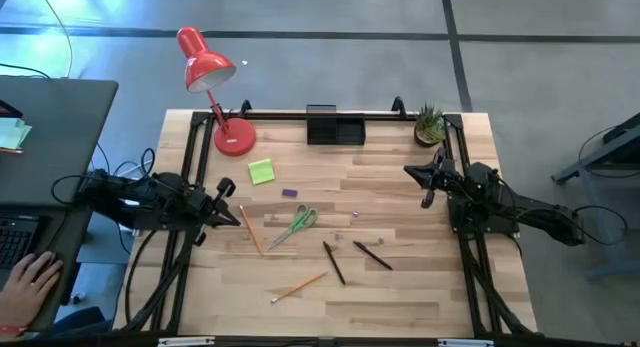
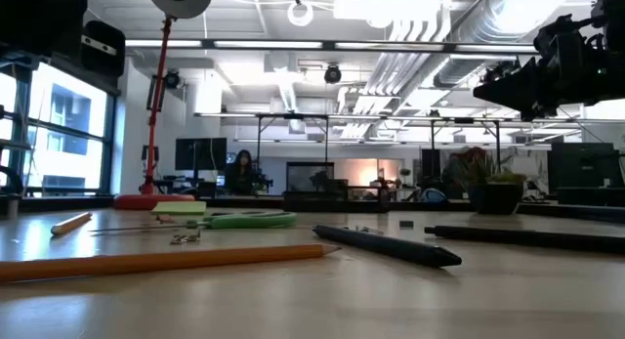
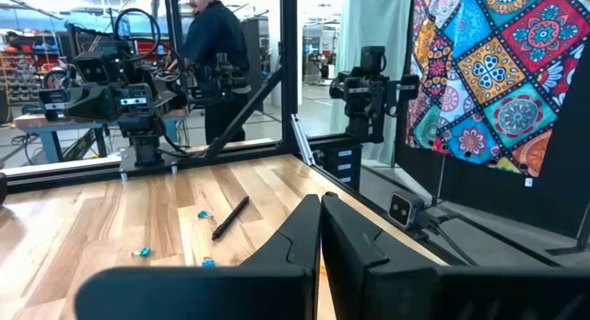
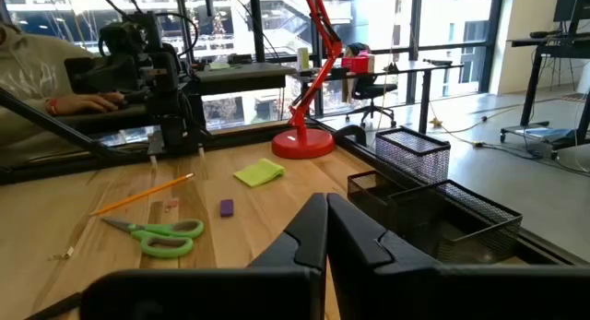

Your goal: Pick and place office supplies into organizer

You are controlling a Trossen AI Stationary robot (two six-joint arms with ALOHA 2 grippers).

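Observation:
The office supplies lie loose on the wooden table: a lime-green sticky-note pad (image 1: 261, 171), a tiny purple block (image 1: 290, 193), green-handled scissors (image 1: 296, 223), two orange pencils (image 1: 250, 229) (image 1: 298, 286) and two dark pens (image 1: 333, 262) (image 1: 372, 255). The black organizer (image 1: 335, 127) stands at the middle of the far edge. My left gripper (image 1: 228, 205) hovers shut over the table's left side, near one pencil's far end. My right gripper (image 1: 418, 179) hovers shut over the right side. In the right wrist view the scissors (image 4: 161, 237) and organizer (image 4: 433, 200) lie ahead of the shut fingers.
A red desk lamp (image 1: 215, 87) stands at the far left corner and a small potted plant (image 1: 430, 125) at the far right corner. Small metal clips (image 1: 352, 214) lie near the scissors. A person's hand (image 1: 30, 282) rests on a desk left of the table.

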